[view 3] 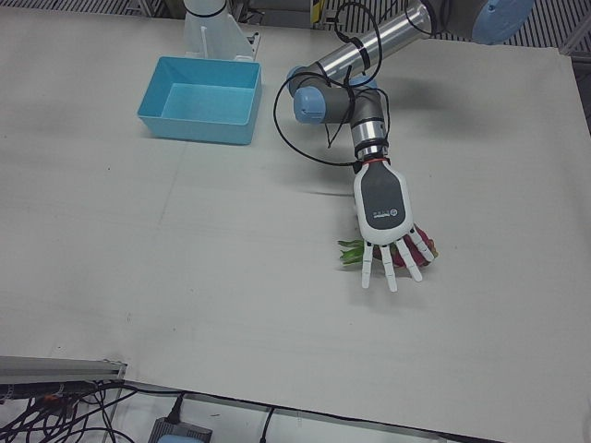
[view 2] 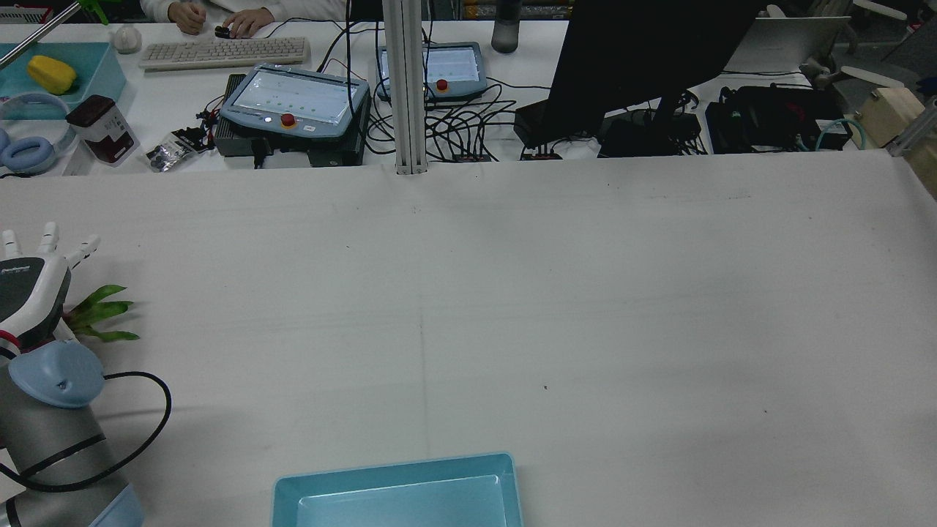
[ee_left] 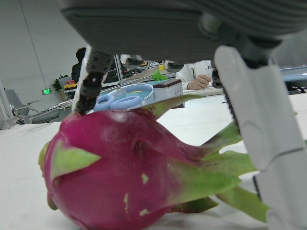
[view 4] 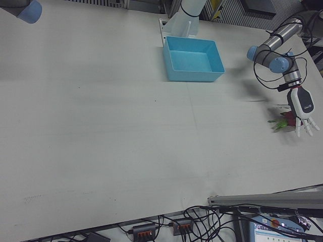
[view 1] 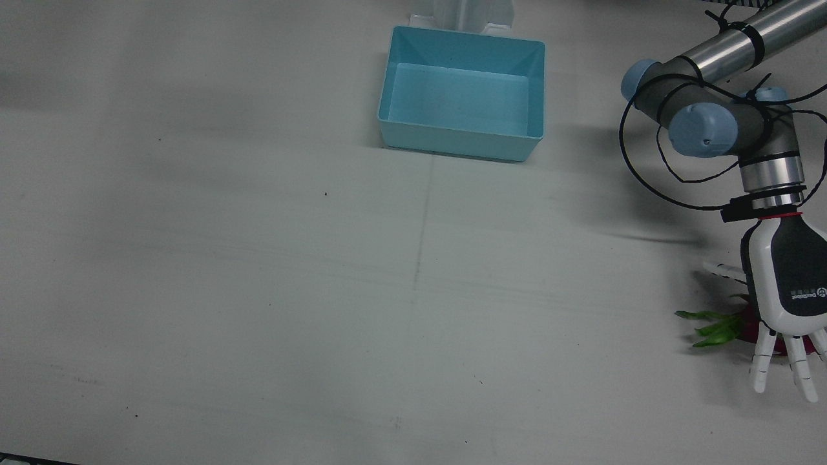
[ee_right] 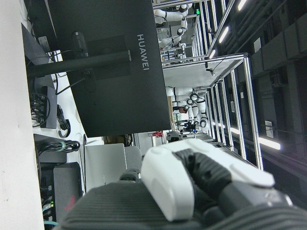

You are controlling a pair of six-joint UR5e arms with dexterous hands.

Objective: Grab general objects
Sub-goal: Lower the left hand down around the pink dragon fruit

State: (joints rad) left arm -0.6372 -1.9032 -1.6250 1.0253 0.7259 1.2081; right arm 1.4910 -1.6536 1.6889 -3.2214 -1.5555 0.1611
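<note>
Left arm point(view 1: 743, 39): bare silver tube links, grey joint housings with pale blue round end caps. Loose black cable point(view 1: 646, 174) looped alongside, strapped on with black ties. Silver wrist collar, thin red ring beneath. Left robot hand point(view 1: 785, 290): white shell, dark grey back plate with small white logo, white segmented fingers point(view 1: 762, 368).
</note>
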